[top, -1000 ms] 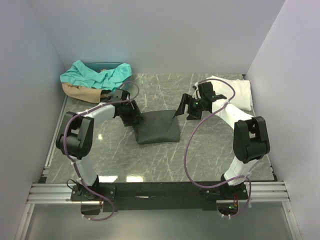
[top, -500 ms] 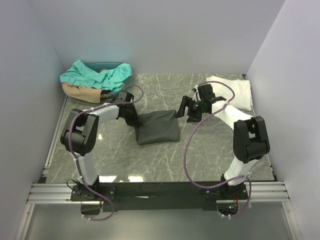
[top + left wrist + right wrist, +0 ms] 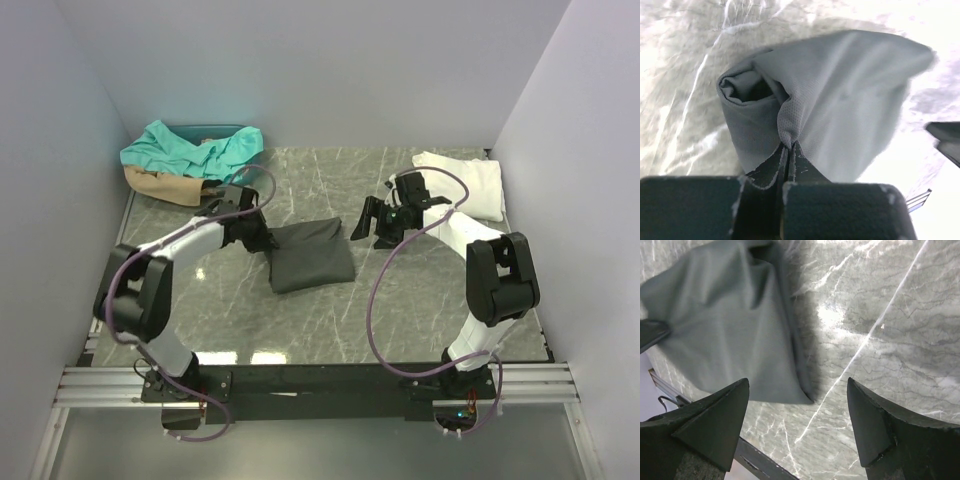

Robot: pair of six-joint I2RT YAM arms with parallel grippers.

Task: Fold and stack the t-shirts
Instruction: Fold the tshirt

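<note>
A folded dark charcoal grey t-shirt (image 3: 310, 257) lies in the middle of the marble table. My left gripper (image 3: 262, 239) is shut on a pinch of cloth at its left edge; in the left wrist view the grey t-shirt (image 3: 840, 105) bunches up from the closed fingertips (image 3: 789, 146). My right gripper (image 3: 368, 222) hovers open just right of the shirt's far right corner, with only table between its fingers (image 3: 715, 425) and the grey t-shirt (image 3: 725, 325) ahead to the left. A folded white t-shirt (image 3: 462, 182) lies at the back right. Teal (image 3: 190, 150) and tan (image 3: 160, 184) t-shirts are piled at the back left.
The teal and tan shirts sit in and over a bin (image 3: 215, 128) in the back left corner. White walls close in the table on three sides. A metal rail (image 3: 320, 380) runs along the near edge by the arm bases.
My left gripper has closed on the grey shirt's left edge and lifted it slightly. The right gripper stayed open and shifted a little.
</note>
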